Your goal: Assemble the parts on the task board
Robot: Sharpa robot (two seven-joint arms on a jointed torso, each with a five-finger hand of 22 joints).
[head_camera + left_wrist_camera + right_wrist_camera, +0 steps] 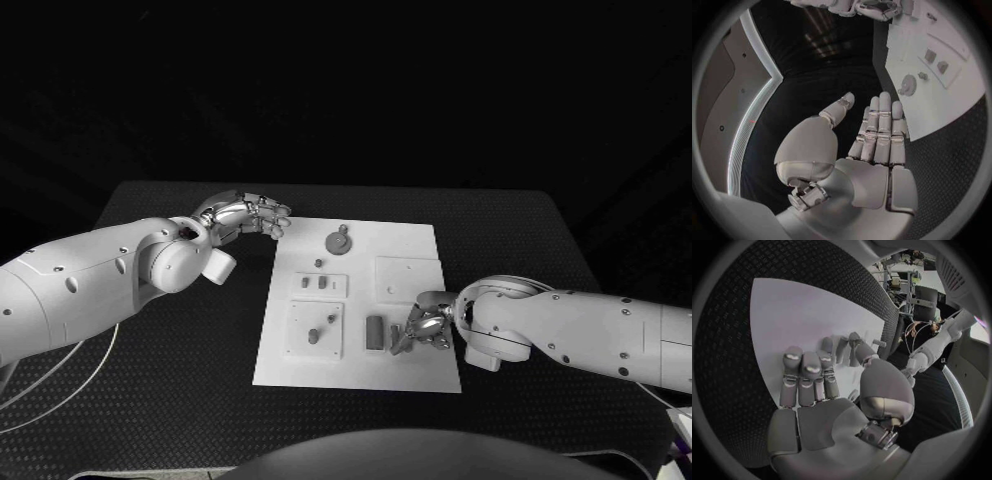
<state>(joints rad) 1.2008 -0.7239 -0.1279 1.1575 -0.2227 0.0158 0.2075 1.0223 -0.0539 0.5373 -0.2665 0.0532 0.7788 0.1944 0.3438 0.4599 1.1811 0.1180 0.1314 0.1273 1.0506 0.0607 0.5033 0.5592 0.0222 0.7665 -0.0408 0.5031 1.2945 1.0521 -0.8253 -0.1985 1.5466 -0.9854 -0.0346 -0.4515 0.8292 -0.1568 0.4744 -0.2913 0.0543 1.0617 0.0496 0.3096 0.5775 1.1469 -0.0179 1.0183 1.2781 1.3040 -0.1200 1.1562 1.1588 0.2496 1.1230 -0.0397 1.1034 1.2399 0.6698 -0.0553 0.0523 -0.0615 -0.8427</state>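
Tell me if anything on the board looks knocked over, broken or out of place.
Nothing stands out. The task board lies flat on the table, its parts look intact, and both the left hand and right hand hold nothing.

White rectangular task board (411, 240) lies mid-surface on the black textured surface (173, 380). Round toothed grey part (338, 242) on board's far end; two small grey pegs (313, 285) nearer; long grey bar (375, 332) at near end. Left hand (248, 215) just beside board's far left corner; right hand (428, 326) over near right area, beside the bar
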